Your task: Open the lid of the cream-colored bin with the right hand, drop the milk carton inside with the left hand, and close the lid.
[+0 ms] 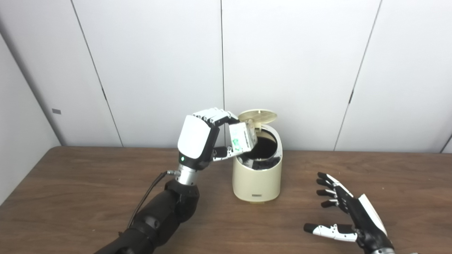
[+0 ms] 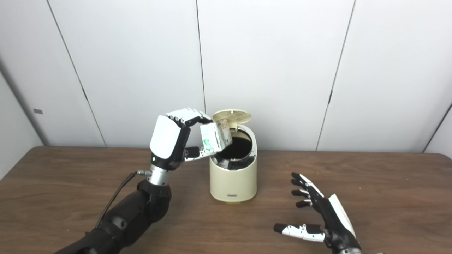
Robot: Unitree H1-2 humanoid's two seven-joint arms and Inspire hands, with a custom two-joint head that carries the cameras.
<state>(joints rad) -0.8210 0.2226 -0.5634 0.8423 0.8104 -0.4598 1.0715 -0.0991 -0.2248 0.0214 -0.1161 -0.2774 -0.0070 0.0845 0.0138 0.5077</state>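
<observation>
The cream-colored bin (image 1: pixel 257 180) stands on the brown table, middle of the view, with its round lid (image 1: pixel 257 116) tipped up and open at the back. The dark inside (image 1: pixel 263 148) shows. My left hand (image 1: pixel 201 139) is shut on the white and green milk carton (image 1: pixel 242 138), holding it tilted just above the bin's left rim. My right hand (image 1: pixel 344 211) is open and empty, low over the table to the right of the bin. The bin (image 2: pixel 233 178), carton (image 2: pixel 213 138) and right hand (image 2: pixel 317 215) show in the right eye view too.
The wooden table (image 1: pixel 88 190) runs across the whole view, with a white panelled wall (image 1: pixel 300 70) close behind the bin. A black cable (image 1: pixel 148 195) hangs by my left wrist.
</observation>
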